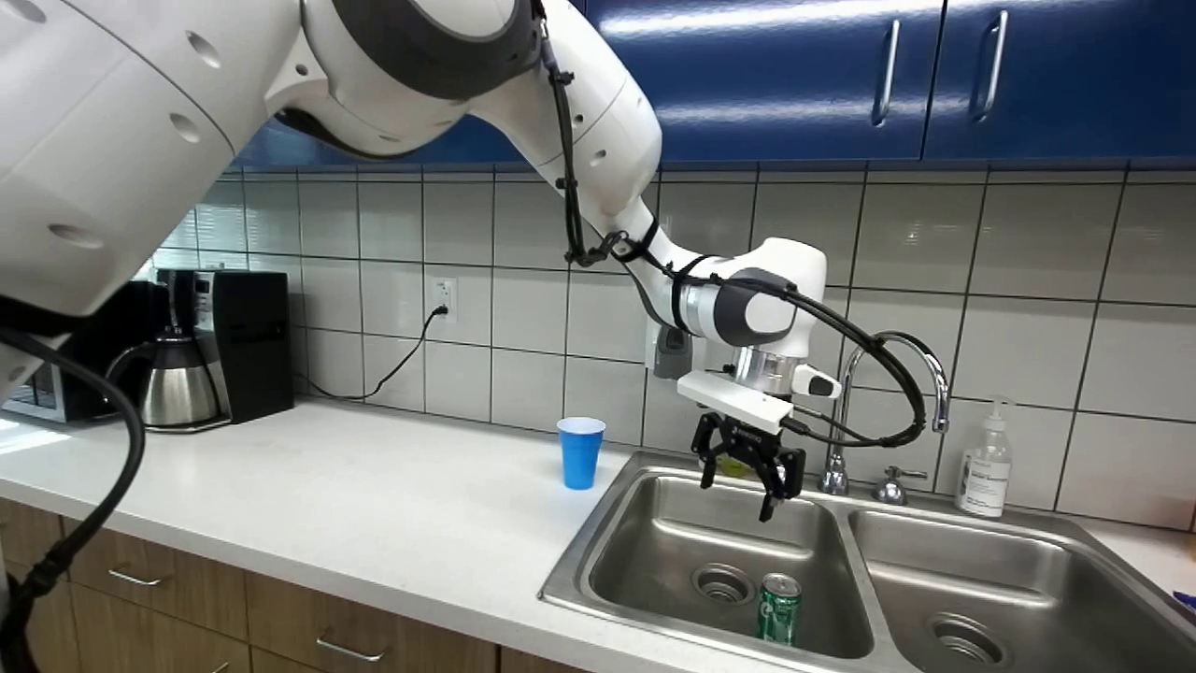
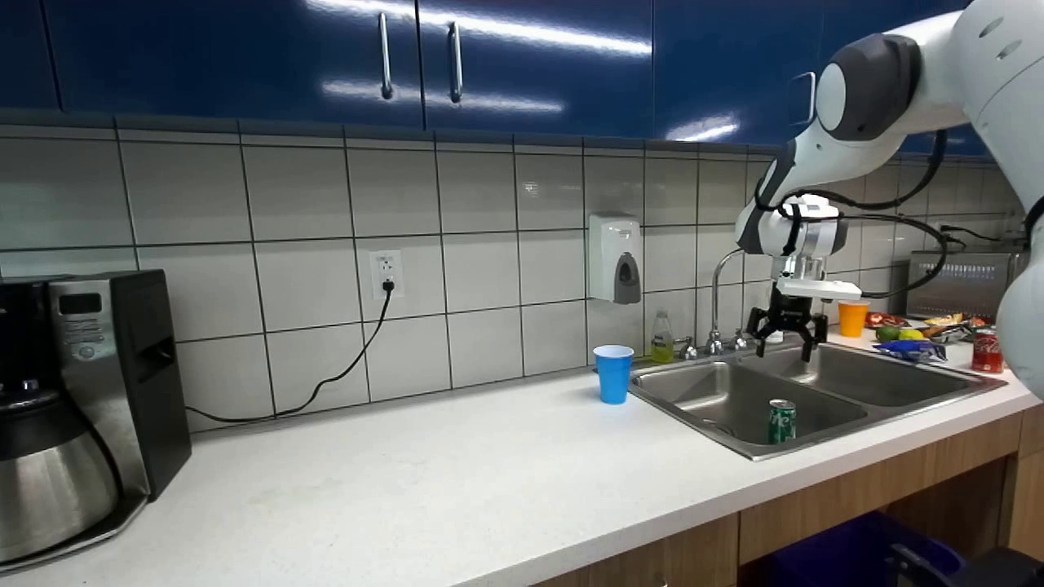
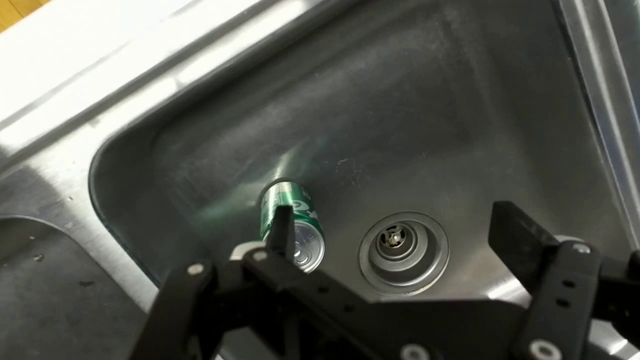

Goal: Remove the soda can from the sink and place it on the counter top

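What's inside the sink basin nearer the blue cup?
A green soda can, upright beside the drain. The sink's front rim hides the can's base in both exterior views; the pincer covers part of the can in the wrist view. The floor underneath is hidden.

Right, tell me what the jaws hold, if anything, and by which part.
Nothing is held. The black jaws stand open above the stainless steel double-basin sink; the green cylindrical soda can stands in it.
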Robot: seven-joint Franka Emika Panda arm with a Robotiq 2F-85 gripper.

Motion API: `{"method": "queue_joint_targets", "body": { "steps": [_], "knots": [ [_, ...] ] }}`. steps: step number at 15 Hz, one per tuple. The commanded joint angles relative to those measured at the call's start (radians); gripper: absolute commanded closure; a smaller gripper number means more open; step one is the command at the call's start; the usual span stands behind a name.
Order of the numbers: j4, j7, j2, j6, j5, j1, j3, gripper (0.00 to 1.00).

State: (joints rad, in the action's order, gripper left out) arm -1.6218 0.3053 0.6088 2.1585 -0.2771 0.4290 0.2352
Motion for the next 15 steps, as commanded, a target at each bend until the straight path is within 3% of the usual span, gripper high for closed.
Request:
{"method": "queue_joint_targets", "body": {
  "steps": [1,15],
  "knots": [
    [0.104,-0.006,0.078,-0.004,0.008,0.051,-0.034,0.00],
    [0.268,-0.017,0.275,0.057,0.039,0.082,-0.052,0.00]
  ]
}}
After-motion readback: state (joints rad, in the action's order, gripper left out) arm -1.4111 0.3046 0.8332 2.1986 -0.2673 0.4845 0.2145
